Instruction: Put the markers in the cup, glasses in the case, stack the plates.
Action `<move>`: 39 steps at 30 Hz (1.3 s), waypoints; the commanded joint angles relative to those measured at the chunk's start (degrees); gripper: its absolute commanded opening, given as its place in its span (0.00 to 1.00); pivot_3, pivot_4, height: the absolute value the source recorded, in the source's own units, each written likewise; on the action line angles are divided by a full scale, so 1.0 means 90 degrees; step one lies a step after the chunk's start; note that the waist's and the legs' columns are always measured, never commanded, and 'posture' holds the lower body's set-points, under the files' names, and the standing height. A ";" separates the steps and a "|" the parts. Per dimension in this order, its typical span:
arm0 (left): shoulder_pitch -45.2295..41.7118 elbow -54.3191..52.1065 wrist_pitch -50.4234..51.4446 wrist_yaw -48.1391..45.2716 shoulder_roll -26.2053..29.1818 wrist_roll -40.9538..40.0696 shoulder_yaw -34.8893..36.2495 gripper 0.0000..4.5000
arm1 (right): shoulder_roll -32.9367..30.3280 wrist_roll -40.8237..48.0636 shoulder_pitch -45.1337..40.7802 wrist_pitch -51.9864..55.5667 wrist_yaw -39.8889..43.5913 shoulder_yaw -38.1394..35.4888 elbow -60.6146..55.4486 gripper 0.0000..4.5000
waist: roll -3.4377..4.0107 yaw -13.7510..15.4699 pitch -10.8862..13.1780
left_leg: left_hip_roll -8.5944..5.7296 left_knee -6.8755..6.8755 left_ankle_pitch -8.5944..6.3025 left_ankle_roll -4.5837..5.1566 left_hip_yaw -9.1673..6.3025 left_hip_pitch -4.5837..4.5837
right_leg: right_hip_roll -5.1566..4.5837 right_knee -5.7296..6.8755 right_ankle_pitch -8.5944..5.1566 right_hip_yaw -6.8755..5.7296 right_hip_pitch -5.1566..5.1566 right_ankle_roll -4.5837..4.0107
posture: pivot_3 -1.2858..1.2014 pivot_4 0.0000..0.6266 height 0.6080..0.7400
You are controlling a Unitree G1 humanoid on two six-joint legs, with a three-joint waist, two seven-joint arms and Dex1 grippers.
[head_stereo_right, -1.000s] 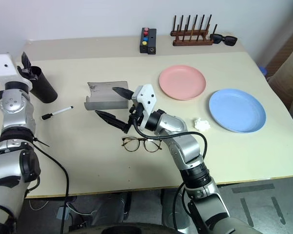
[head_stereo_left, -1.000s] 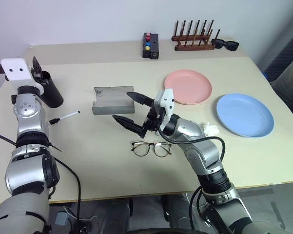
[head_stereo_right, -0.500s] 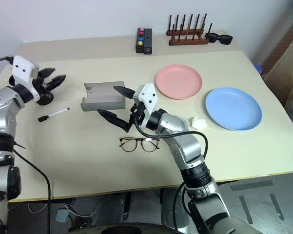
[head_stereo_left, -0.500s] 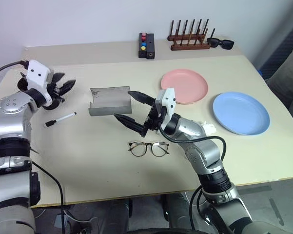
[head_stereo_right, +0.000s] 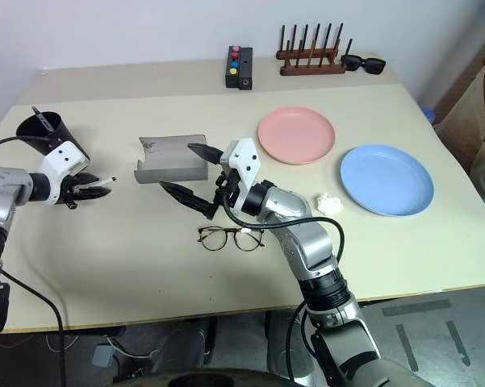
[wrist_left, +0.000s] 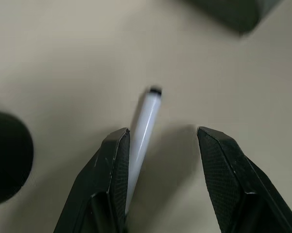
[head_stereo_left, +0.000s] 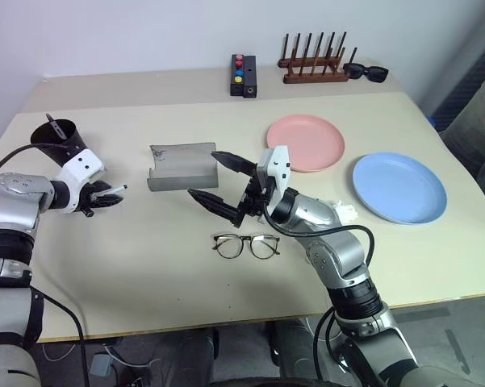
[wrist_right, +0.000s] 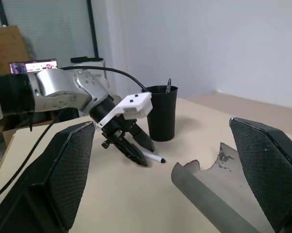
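Note:
The white marker lies on the table, and my left gripper is down over it, open. Its two fingers straddle the marker, whose barrel runs along one fingertip. Just behind stands the black cup, with a thin dark marker poking above its rim. The grey case lies open mid-table. My right gripper hovers wide open beside the case and above the wire-framed glasses. To the right lie the pink plate and the blue plate, side by side.
A crumpled white tissue lies between my right arm and the blue plate. Along the back edge are a black box with coloured buttons, a wooden rack and black sunglasses.
My left arm has swung down from beside the cup to the white marker, its gripper now tipped down at the table. The right arm has kept still.

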 commanded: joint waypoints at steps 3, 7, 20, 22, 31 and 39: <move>-0.0485 0.0882 -0.0445 -0.0118 0.0063 0.0445 -0.0195 0.49 | 0.0071 0.0088 -0.0068 -0.0068 -0.0001 -0.0011 -0.0147 1.00 | 0.0000 0.0005 0.0000 | 0.0000 0.0000 0.0000 0.0000 0.0001 0.0000 | 0.0000 0.0001 0.0000 0.0000 0.0000 0.0000 | 0.52 0.24 0.99; -0.0601 0.1193 -0.0539 -0.0234 -0.0025 0.0466 -0.0146 0.19 | 0.0054 0.0071 -0.0045 -0.0081 -0.0025 -0.0027 -0.0162 1.00 | 0.0000 -0.0025 0.0000 | 0.0003 -0.0001 0.0000 0.0000 0.0001 0.0002 | 0.0001 0.0003 0.0000 0.0000 0.0000 0.0000 | 0.52 0.24 0.99; -0.0255 -0.0049 -0.0692 0.0083 -0.0007 -0.0618 0.1160 0.01 | 0.0027 0.0140 -0.0007 0.0023 0.0080 -0.0008 -0.0236 1.00 | -0.0004 -0.0022 0.0001 | 0.0006 0.0001 0.0000 0.0000 0.0000 0.0000 | 0.0001 0.0005 0.0000 0.0000 -0.0001 0.0000 | 0.52 0.24 0.99; -0.0167 -0.0590 -0.0565 0.0165 -0.0067 -0.1070 0.1614 0.01 | 0.0028 0.0147 0.0002 0.0031 0.0088 -0.0012 -0.0238 1.00 | -0.0006 0.0000 0.0002 | 0.0007 0.0004 0.0000 0.0000 -0.0002 -0.0004 | 0.0001 0.0004 0.0001 -0.0002 -0.0003 -0.0001 | 0.52 0.24 0.99; -0.0722 -0.1135 -0.2017 0.3191 -0.0896 -0.1449 0.3102 0.01 | 0.0096 0.0176 -0.0073 0.0004 0.0208 0.0042 -0.0144 1.00 | -0.0006 0.0087 0.0001 | 0.0008 0.0007 0.0001 -0.0001 0.0002 0.0001 | 0.0001 0.0002 0.0007 0.0001 -0.0003 -0.0008 | 0.52 0.24 0.99; -0.1052 0.0230 -0.3153 0.5467 -0.0911 -0.0825 0.3134 0.01 | 0.0139 0.0153 -0.0102 -0.0044 0.0183 0.0029 -0.0110 1.00 | -0.0008 0.0118 0.0000 | 0.0006 0.0007 0.0001 -0.0001 0.0004 0.0001 | 0.0001 0.0002 0.0009 0.0000 -0.0003 -0.0008 | 0.52 0.24 0.99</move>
